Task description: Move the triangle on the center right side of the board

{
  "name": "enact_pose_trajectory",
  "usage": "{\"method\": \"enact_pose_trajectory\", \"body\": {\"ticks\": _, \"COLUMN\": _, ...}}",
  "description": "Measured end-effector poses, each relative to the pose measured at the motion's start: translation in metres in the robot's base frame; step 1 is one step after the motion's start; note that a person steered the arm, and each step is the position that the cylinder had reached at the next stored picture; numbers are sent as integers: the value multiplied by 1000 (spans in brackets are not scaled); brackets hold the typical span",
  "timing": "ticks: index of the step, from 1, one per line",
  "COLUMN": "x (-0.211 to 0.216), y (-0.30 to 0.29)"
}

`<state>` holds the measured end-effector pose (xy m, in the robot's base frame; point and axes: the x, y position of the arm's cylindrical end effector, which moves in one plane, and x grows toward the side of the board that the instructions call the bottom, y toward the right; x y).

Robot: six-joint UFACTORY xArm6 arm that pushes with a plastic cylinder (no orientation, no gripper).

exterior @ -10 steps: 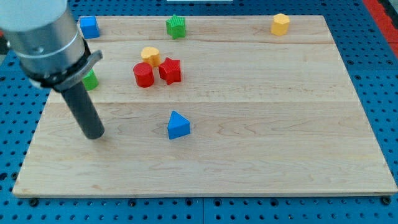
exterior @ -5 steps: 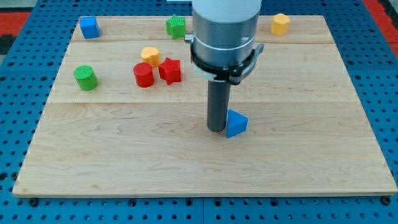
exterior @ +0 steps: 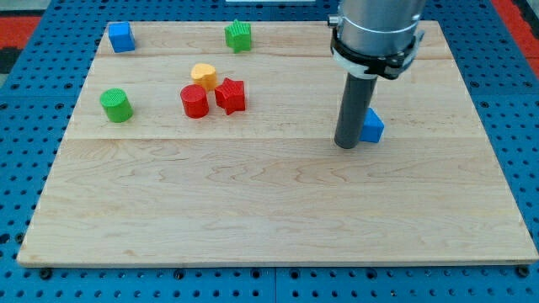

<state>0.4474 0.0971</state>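
Note:
The blue triangle block point(exterior: 372, 127) lies on the wooden board point(exterior: 269, 202) right of the middle, partly hidden by my rod. My tip point(exterior: 346, 146) rests on the board touching the triangle's left side. The arm's body covers the board's top right, so the yellow block there is hidden.
A red cylinder point(exterior: 194, 101), a red star-like block point(exterior: 230, 95) and a yellow block point(exterior: 203, 76) cluster at upper left of middle. A green cylinder point(exterior: 115, 105) sits at the left. A blue cube point(exterior: 122, 37) and a green block point(exterior: 238, 35) sit along the top edge.
My tip swept from the board's left to the right and pushed the blue triangle from below the middle up and right to the centre right. The other blocks stayed put.

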Motion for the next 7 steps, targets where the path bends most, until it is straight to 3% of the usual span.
{"method": "enact_pose_trajectory", "body": {"ticks": 3, "x": -41, "y": 2}}
{"method": "enact_pose_trajectory", "body": {"ticks": 5, "x": -12, "y": 19}}
{"method": "enact_pose_trajectory", "body": {"ticks": 7, "x": -12, "y": 59}}
